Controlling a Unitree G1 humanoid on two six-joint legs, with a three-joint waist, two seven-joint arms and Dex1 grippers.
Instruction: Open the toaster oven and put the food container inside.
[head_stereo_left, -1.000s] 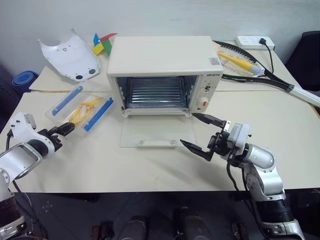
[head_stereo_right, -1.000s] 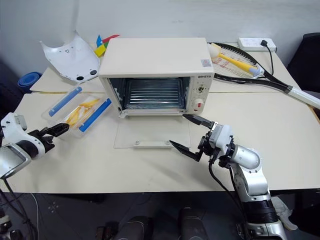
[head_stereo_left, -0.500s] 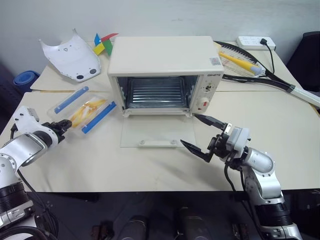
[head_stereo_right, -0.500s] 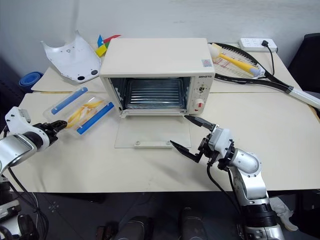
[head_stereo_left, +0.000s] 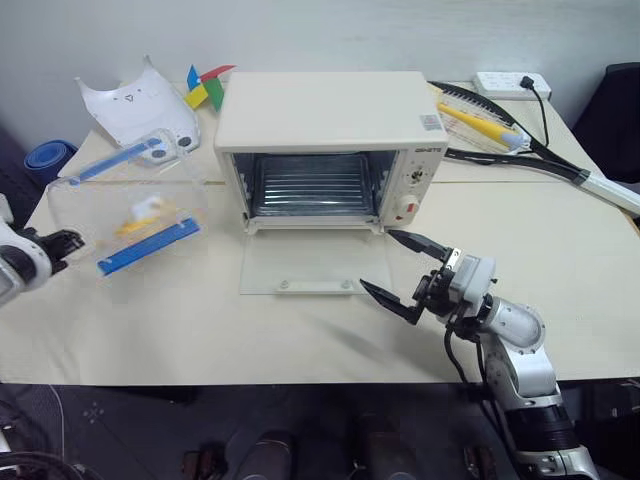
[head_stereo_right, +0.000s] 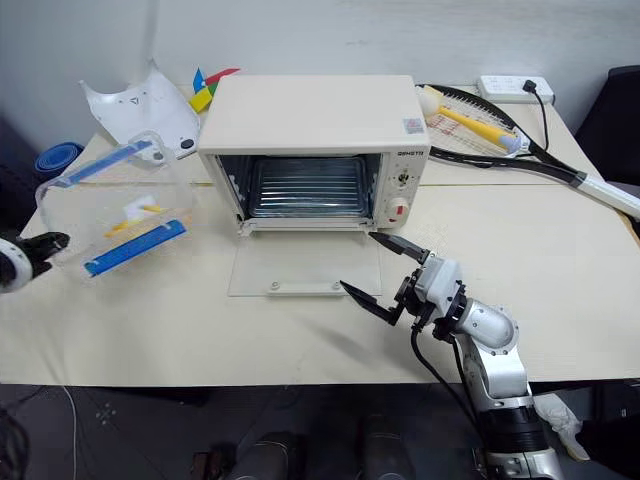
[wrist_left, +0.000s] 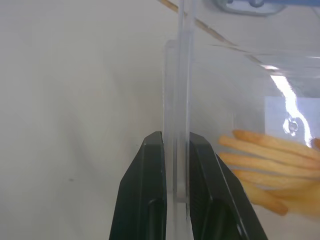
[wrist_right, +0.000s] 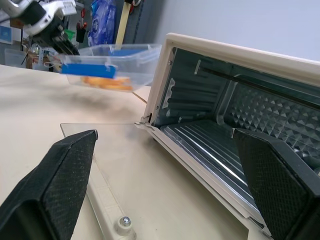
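Two head views show you the toaster oven with its glass door dropped flat onto the table, wire rack exposed. Your left gripper pinches the left edge of the food container, which hangs tilted above the table, left of the oven. Your right gripper hovers spread wide and empty by the door's right corner. A racket lies behind, at the right.

From your left wrist, both black fingers clamp the container's clear rim, yellow-orange food strips beside them.

From your right wrist, the fingers stand far apart before the open oven, the lifted container beyond.
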